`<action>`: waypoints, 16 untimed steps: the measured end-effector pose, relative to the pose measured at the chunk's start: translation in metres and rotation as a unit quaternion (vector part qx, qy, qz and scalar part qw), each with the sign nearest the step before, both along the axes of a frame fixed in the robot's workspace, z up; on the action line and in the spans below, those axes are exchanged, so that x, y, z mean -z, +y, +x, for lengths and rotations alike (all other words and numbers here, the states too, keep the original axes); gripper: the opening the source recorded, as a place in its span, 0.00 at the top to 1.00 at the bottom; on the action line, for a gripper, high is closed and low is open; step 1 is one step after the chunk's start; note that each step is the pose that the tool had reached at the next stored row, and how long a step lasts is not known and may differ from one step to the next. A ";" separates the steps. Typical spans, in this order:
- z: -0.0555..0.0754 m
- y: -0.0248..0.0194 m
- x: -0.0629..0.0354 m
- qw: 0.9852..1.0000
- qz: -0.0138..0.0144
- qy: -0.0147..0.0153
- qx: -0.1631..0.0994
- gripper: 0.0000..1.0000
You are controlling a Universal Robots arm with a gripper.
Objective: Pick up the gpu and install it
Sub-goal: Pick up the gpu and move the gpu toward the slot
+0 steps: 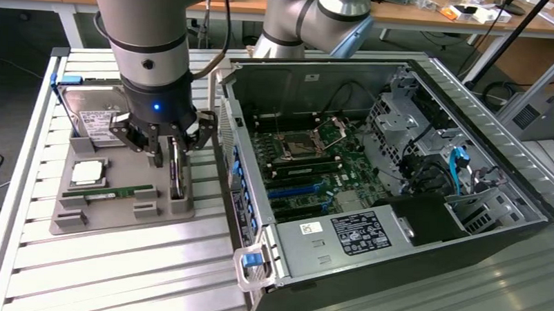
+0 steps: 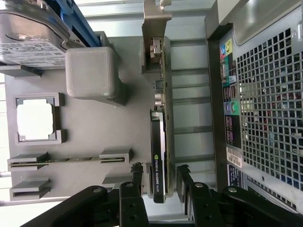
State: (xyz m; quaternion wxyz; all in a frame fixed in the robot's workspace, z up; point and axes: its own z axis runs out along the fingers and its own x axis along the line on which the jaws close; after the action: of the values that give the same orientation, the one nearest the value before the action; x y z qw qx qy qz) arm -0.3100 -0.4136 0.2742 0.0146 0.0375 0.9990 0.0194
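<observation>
1. Fingers (image 2: 138,179) of my gripper (image 1: 166,151) are standing spread wide and are holding nothing.
2. I am hovering astride the gpu (image 1: 176,176) (image 2: 158,137), which is standing on edge in the grey tray (image 2: 113,137), its end between my fingers.
3. A thin gap is showing between each finger and the card.
4. Close beside one finger, the computer case (image 2: 265,94) is crowding me.
5. Beyond the other finger, the RAM stick (image 2: 71,159), processor (image 2: 35,118) and hard drive (image 2: 23,33) are lying well clear.
</observation>
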 end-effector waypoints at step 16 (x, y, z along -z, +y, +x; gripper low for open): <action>0.000 0.0000 0.0056 1.000 0.000 0.000 0.000 0.58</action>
State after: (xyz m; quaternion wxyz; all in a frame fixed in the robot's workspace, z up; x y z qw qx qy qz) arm -0.3099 -0.4136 0.2686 0.0147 0.0375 0.9990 0.0194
